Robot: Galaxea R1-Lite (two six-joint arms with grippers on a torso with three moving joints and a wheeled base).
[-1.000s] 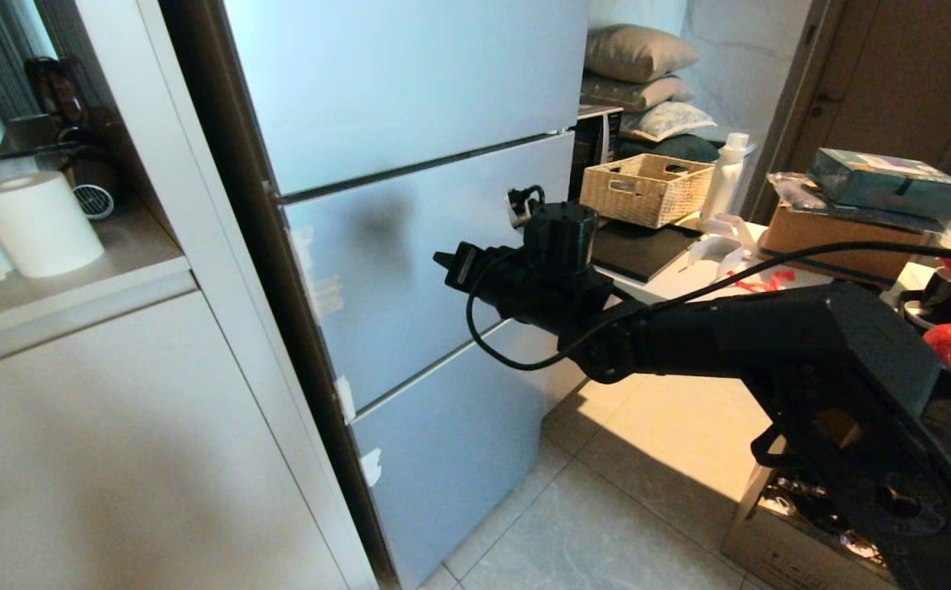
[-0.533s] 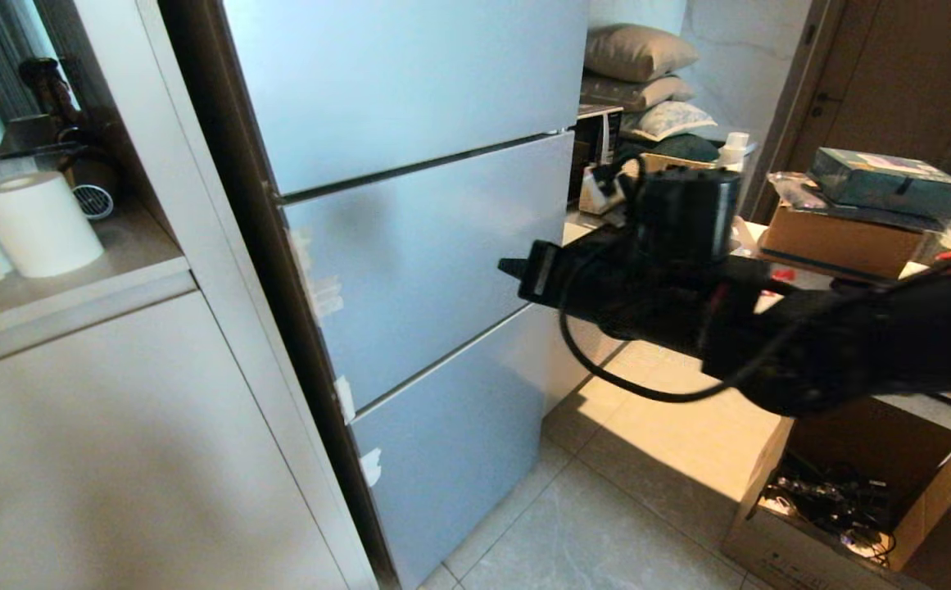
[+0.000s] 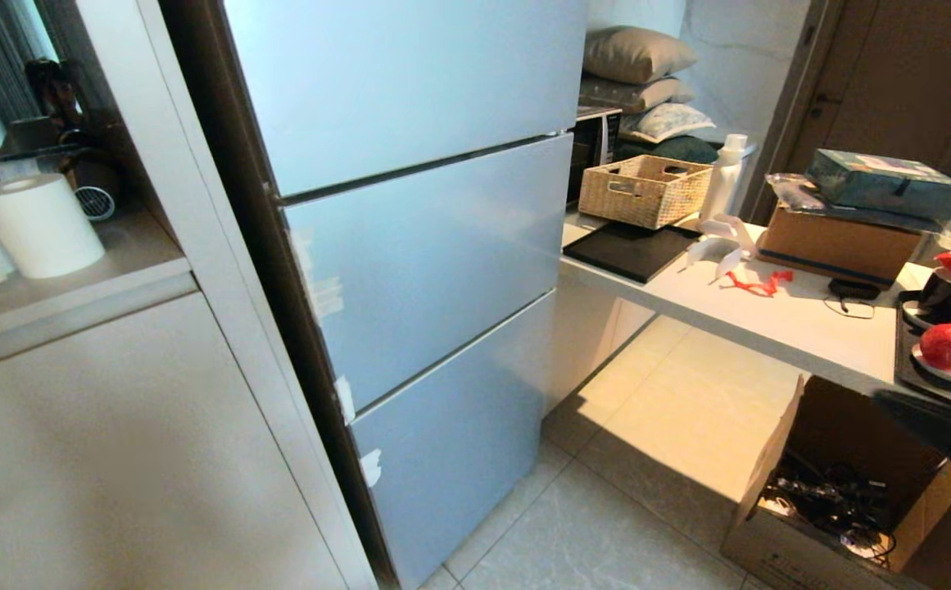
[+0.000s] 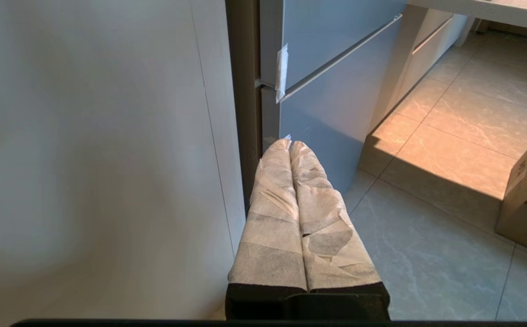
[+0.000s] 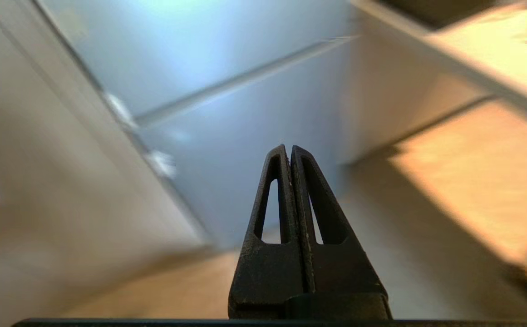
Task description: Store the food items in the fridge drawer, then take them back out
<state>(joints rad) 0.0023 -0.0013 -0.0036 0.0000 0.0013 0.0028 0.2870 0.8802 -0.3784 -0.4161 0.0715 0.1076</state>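
The pale blue-grey fridge (image 3: 426,246) stands with all its fronts shut, so the fridge drawer is hidden. One food item, a red apple (image 3: 950,346), rests on a small white plate on the table (image 3: 770,315) at the far right. My right gripper (image 5: 289,149) is shut and empty, hanging low and pointing at the fridge's lower fronts (image 5: 227,136). Only a dark piece of that arm (image 3: 942,426) shows in the head view. My left gripper (image 4: 289,143), its fingers wrapped in white tape, is shut and empty, parked low by the fridge's bottom door (image 4: 327,113).
On the table stand a wicker basket (image 3: 645,188), a white bottle (image 3: 725,176), a cardboard box (image 3: 840,242) under a teal box, and a black mug (image 3: 946,299). An open carton (image 3: 835,492) sits on the floor below. A paper roll (image 3: 37,223) stands on the left cabinet.
My right arm has pulled back from in front of the fridge's middle front, to the right and down, almost out of the head view. Its gripper stayed shut. The fridge has not changed.
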